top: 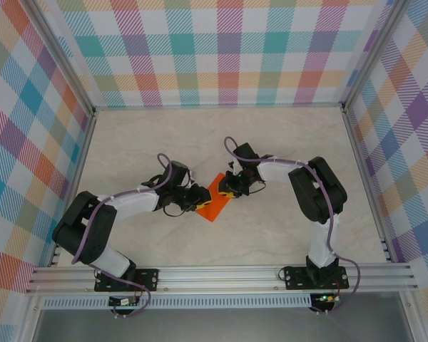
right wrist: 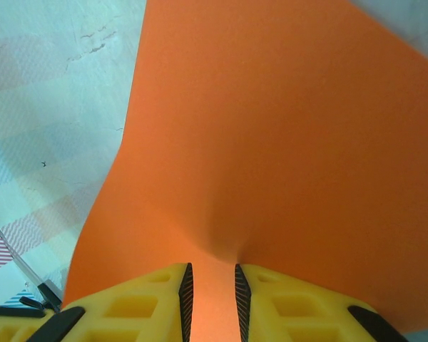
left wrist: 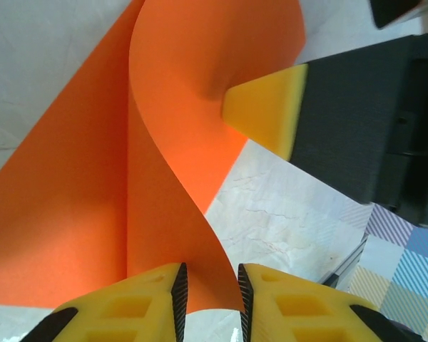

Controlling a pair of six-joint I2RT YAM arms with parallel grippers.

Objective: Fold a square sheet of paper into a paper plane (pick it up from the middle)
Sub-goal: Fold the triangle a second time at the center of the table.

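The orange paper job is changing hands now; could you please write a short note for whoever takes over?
Left gripper: part open around one edge of the paper.
Right gripper: part open at its other side.
Paper: over the middle of the table, curled between the two grippers.
Done: both grippers at the paper.
Left: the folds; no plane shape yet.

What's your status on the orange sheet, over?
Left end effector part open around orange sheet, edge curled. Right end effector part open at its far side. Nothing in the way.
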